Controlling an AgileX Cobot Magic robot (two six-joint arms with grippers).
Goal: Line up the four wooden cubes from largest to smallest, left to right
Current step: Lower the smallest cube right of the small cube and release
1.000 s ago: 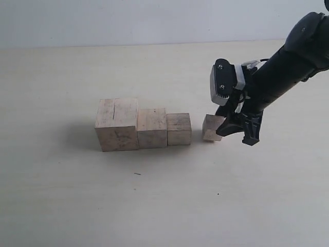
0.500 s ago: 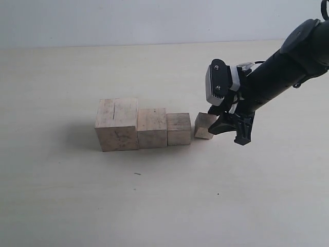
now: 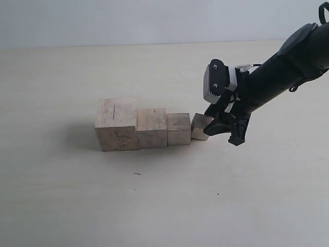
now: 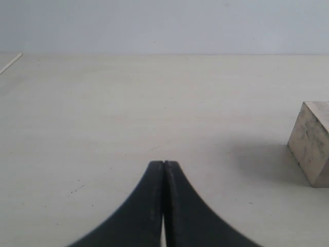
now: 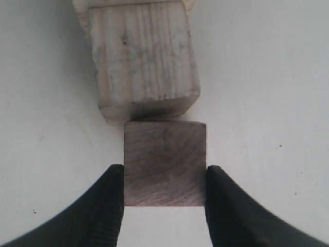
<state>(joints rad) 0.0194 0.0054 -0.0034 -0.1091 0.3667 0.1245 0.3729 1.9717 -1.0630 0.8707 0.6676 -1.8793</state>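
Row on the table (image 3: 154, 206), read left to right in the exterior view: largest cube (image 3: 116, 124) at the left end (dark crack across its top); second cube (image 3: 151, 127) touching its right face; third cube (image 3: 179, 128) touching the second. These three sat flat and square to one another, with front faces roughly in line.

Smallest cube (image 3: 199, 126) was at the right end, just beside the third cube and turned a little out of square with the row. In the right wrist view its far edge met the third cube's face. Whether it rested on the table or hung slightly clear could not be told from either view.

Right gripper (image 5: 164, 175) was clamped on the smallest cube; one black finger (image 5: 110, 206) pressed each side face, the jaws were spread only to the cube's width, and no gap showed at either side. The right arm (image 3: 277, 72) slanted down from the upper right of the exterior view, with a grey camera housing (image 3: 216, 82) above the fingers.

Left gripper (image 4: 163, 172) was closed with nothing in it; its two fingers met flush along their inner edges, over bare table.
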